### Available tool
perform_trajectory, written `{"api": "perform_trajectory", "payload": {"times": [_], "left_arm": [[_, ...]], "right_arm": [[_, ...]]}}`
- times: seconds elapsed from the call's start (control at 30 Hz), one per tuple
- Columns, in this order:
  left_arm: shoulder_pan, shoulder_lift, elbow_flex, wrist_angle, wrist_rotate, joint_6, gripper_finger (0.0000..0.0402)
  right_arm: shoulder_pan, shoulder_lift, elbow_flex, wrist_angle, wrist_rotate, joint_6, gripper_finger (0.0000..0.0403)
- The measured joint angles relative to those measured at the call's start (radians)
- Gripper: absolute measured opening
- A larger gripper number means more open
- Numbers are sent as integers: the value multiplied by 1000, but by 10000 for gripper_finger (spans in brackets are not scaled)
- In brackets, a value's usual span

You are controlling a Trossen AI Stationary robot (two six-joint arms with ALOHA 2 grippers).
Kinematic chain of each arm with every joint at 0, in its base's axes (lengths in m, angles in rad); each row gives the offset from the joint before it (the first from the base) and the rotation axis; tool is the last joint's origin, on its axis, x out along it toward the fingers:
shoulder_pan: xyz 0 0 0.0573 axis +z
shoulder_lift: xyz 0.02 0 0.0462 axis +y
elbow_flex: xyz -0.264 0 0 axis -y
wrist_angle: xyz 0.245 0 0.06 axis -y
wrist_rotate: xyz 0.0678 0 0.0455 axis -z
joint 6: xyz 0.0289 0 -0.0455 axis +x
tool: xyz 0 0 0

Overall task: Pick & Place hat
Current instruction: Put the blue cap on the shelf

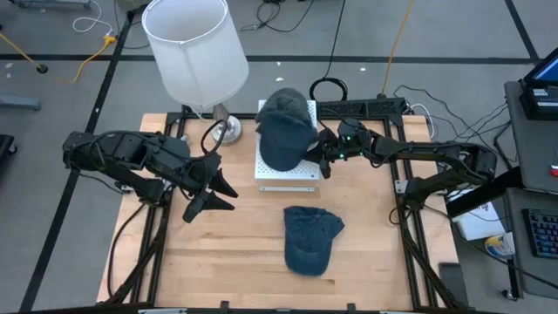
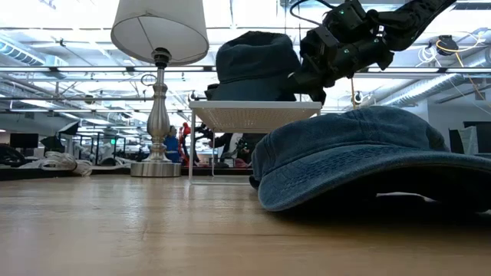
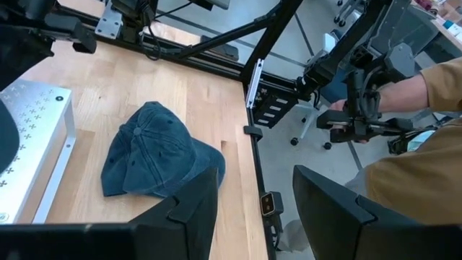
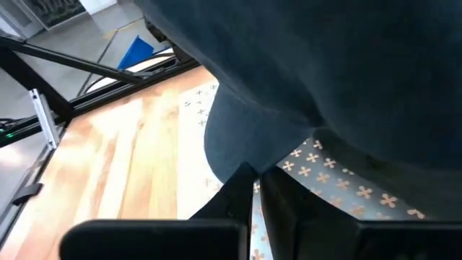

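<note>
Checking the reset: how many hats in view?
2. One hat sits on the white stand, at the right gripper; the other hat lies on the table.

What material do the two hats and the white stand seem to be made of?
Both hats, one on the table and one on the stand, look like washed blue denim: faded, matte cloth with visible seams. The stand looks like white-painted perforated metal, though plastic is possible.

One dark blue denim cap (image 1: 284, 131) is pinched at its edge by the right gripper (image 1: 321, 154); a second denim cap (image 1: 309, 238) lies flat, well apart from it.
</note>
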Motion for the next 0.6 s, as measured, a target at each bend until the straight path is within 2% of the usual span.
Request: {"api": "perform_trajectory", "payload": {"times": [0.23,0.47,0.6], "left_arm": [[0,0,0,-7,0,0,184],[0,0,0,-35,0,-1,184],[0,0,0,-36,0,-5,184]], "right_arm": [[0,-4,0,0,-95,-1,4],[0,-5,0,90,-260,-9,1],[0,-5,0,159,-413,-9,1]]}}
